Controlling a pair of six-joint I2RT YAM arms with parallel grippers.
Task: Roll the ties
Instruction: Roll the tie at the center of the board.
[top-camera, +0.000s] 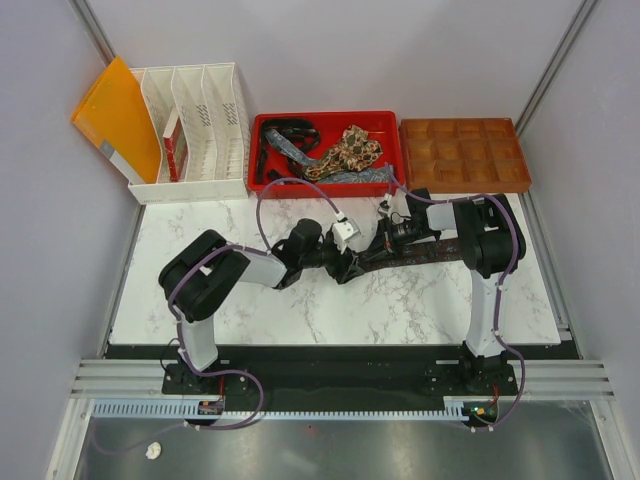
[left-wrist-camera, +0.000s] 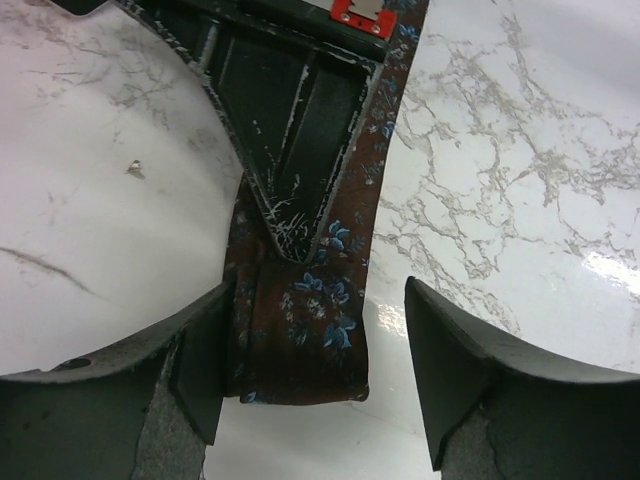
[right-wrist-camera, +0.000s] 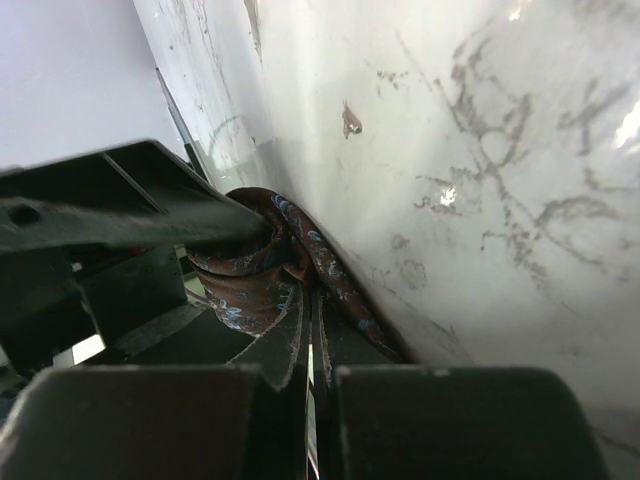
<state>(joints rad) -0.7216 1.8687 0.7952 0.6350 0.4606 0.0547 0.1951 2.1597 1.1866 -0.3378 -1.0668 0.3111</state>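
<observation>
Two robot arms meet over the middle of a white marbled tabletop (top-camera: 300, 320), working on one necktie. On the left, the left gripper (left-wrist-camera: 318, 290) has its fingers (left-wrist-camera: 195, 370) spread apart, straddling the folded end of a brown tie (left-wrist-camera: 335, 335) with small blue flowers. One finger touches the tie's edge and the other stands clear of it. The tie lies flat and runs off to the right across the tabletop. The right gripper (right-wrist-camera: 308, 310) has its fingers pressed together. Their tip rests on the tie just beside that fold, where the fabric curls into a first loose loop (whether any cloth is caught between them I cannot tell). Behind, a red tray (top-camera: 325, 116) holds the other ties (top-camera: 355, 150), tangled together.

The risks, as I judge them: the loop looks slack, so it may spring open if the right fingers lift before the left ones close on it. If the left fingers close unevenly, they could push the fold sideways and start a crooked, coning roll. The soft fabric may also slide on the smooth tabletop instead of turning.
</observation>
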